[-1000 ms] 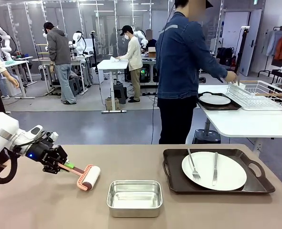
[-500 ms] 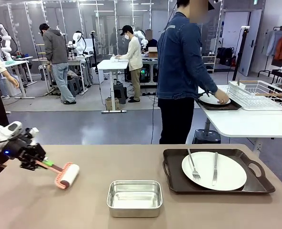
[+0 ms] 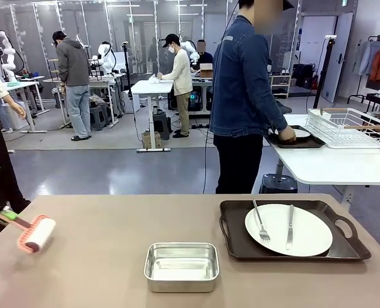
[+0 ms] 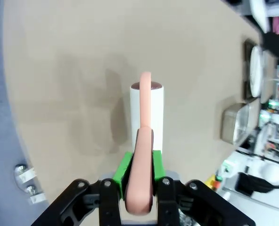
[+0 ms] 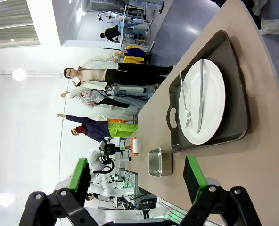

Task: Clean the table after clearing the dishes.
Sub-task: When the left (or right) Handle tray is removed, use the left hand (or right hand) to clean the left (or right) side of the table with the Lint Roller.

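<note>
Left end effector [image 4: 140,165] gripping pink roller [image 3: 39,232] | right end effector [image 5: 135,175] spread wide | taupe table [image 3: 100,276] | grey-floored lab [image 3: 113,170]

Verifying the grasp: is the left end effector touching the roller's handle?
Touching. In the left wrist view, the left end effector has its green pads pressed against both sides of the handle.

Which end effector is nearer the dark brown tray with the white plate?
Right. The right end effector, open, looks along the table with the dark brown handled tray closest before it; the left end effector, gripping a pink-handled lint roller, is at the table's opposite end.
</note>
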Controlling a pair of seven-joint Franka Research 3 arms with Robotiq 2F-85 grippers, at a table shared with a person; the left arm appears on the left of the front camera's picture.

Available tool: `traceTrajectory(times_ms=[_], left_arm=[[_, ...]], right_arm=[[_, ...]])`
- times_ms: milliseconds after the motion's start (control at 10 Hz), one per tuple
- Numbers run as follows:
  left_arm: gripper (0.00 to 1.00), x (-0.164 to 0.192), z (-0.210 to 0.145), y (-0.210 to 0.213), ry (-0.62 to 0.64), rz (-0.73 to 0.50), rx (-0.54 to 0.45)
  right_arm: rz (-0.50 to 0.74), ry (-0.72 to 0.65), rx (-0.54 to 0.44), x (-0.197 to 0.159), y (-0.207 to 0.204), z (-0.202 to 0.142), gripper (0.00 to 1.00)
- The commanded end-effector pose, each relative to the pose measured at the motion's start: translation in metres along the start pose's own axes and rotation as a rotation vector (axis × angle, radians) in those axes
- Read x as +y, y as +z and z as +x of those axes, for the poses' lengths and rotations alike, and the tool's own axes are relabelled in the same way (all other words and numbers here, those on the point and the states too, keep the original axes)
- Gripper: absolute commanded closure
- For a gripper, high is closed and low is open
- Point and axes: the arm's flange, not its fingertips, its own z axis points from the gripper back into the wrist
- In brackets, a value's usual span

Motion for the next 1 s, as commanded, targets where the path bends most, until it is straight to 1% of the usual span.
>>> traceTrajectory(times_ms=[0,100,200,400,500,600,700,900], left_arm=[[0.78,-0.004,-0.005,0.038,0.025,0.063,-0.011],[0.78,-0.014,-0.011,0.058,0.015,0.128,-0.021],[0.78,-0.03,-0.018,0.074,-0.007,0.155,-0.031],[0.78,-0.079,-0.047,0.096,-0.085,0.2,-0.042],[0.78,-0.107,-0.063,0.104,-0.107,0.228,-0.097],[0.78,-0.125,-0.076,0.104,-0.11,0.19,-0.124],[0.78,-0.077,-0.036,0.109,-0.094,0.2,-0.066],[0.78,-0.077,-0.036,0.109,-0.094,0.2,-0.066]], right_arm=[[0.008,0.014,0.002,0.002,0.0,0.0,0.0],[0.008,0.014,0.002,0.002,0.0,0.0,0.0],[0.008,0.014,0.002,0.002,0.0,0.0,0.0],[0.008,0.014,0.002,0.002,0.0,0.0,0.0],[0.008,0.014,0.002,0.002,0.0,0.0,0.0],[0.008,0.014,0.002,0.002,0.0,0.0,0.0],[0.008,0.014,0.002,0.002,0.0,0.0,0.0],[0.008,0.014,0.002,0.002,0.0,0.0,0.0]])
